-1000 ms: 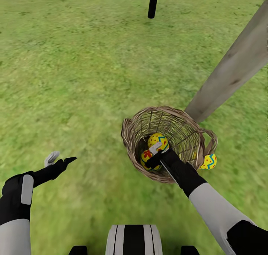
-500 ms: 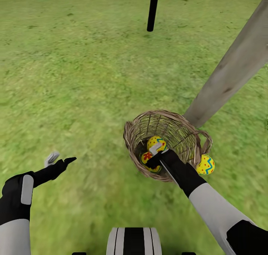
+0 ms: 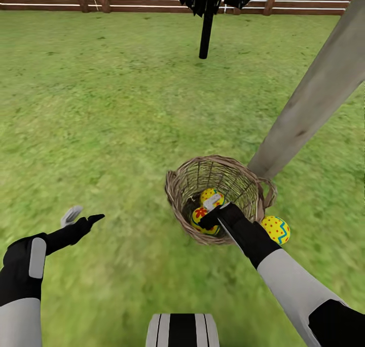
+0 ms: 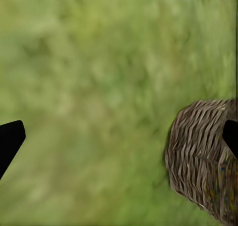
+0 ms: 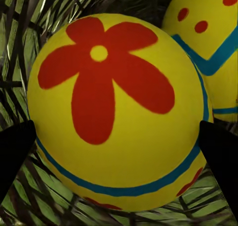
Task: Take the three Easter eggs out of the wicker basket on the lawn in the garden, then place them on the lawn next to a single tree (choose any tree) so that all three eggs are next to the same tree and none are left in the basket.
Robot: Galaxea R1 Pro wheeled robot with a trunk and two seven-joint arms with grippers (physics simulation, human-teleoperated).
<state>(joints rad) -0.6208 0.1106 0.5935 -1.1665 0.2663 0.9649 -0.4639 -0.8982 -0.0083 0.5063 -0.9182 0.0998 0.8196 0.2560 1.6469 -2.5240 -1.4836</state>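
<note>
Your right tool (image 3: 209, 216) sits inside the wicker basket (image 3: 178, 194), jaws wide around the flower egg (image 5: 119, 112), a second egg (image 3: 213, 195) just beyond; the third egg (image 3: 276, 229) already lies by the tree (image 3: 304, 108)

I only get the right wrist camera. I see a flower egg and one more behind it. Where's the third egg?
Observer: The third egg is outside the wicker basket, lying on the lawn on the robot's right of it.
Operator: Is a tree close to it?
Observer: Yes, a thick pale trunk meets the grass just beyond the basket, close to that egg.
Operator: What's my other arm doing?
Observer: The left gripper is open above the grass, left of the basket, holding nothing.
</note>
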